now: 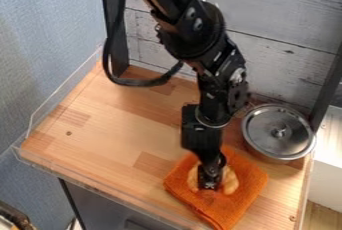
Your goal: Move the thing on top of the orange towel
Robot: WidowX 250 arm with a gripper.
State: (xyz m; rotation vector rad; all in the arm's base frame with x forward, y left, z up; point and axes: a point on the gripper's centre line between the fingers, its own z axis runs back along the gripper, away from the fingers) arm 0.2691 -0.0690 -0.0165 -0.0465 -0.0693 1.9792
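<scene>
The gripper [210,180] hangs low over the orange towel [235,203], near the front of the wooden surface. A light tan, rounded thing [230,180] lies on the towel, and parts of it stick out to the left and right of the gripper. Its middle is hidden behind the gripper. The towel is laid out flat at an angle, with one corner toward the front edge.
To the right of the arm stands a metal pot with a lid [279,133], close to the towel's upper right side. The wooden table [113,129] has a clear raised rim along its left and front edges. A white plank wall rises behind.
</scene>
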